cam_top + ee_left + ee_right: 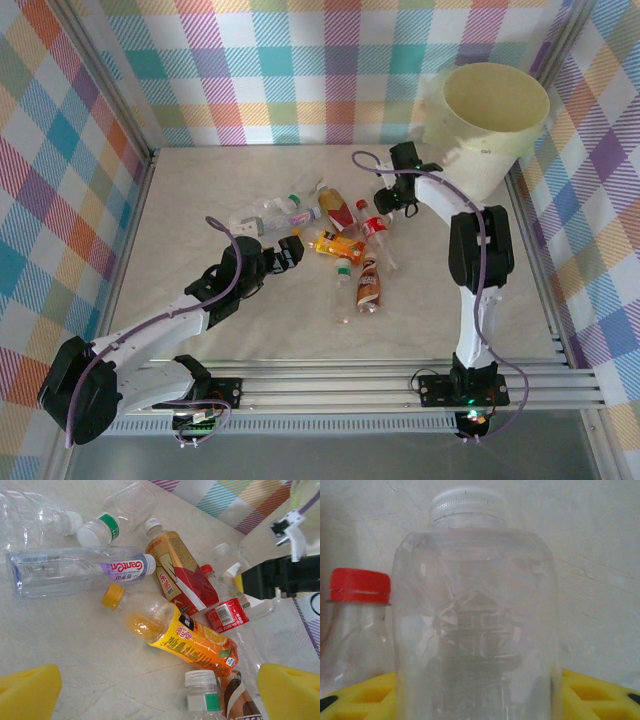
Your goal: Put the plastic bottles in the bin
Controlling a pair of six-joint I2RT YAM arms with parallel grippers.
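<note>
Plastic bottles (pixel 345 245): a loose cluster lying on the middle of the surface (pixel 300 335), several of them touching.
Bin (pixel 490 160): upright at the far right corner, well apart from the cluster.
Left jaws: spread wide open at the near left edge of the cluster, with the yellow pads (pixel 30 692) in the lower corners of the left wrist view.
Ahead of the left jaws: an orange juice bottle (pixel 180 632) with a yellow cap lies on its side. A red-and-gold bottle (pixel 180 575) touches it. A clear purple-labelled bottle (pixel 75 570) lies just beside both.
Near edge, left wrist view: a white-capped bottle with a green band (pixel 200 690) sits just beside a brown bottle (pixel 240 700).
Right jaws: on the far right side of the cluster, between it and the bin, closing around a clear bottle (pixel 475 630) with a white cap.
Beside that bottle: a red-capped clear bottle (pixel 357 625), on its left in the right wrist view.
</note>
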